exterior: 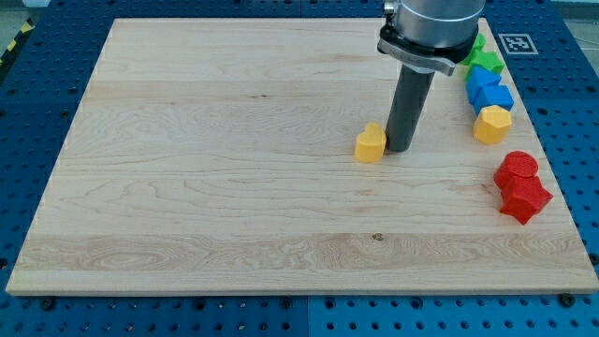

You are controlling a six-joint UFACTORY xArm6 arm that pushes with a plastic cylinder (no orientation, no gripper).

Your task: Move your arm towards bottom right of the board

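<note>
1. My tip (399, 149) sits right of frame centre, touching or just beside the yellow block (371, 144) on its left.
2. No fingers, just a bare rod.
3. Right edge of the board (234, 159), top to bottom: green blocks (484, 59), blue blocks (488, 89), yellow hexagon block (491, 124), red blocks (519, 186).

Pale wood board (206, 187); yellow, red blocks.

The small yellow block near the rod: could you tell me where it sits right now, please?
The small yellow block sits right of the board's centre, just left of my tip, well apart from the blocks along the right edge.
</note>
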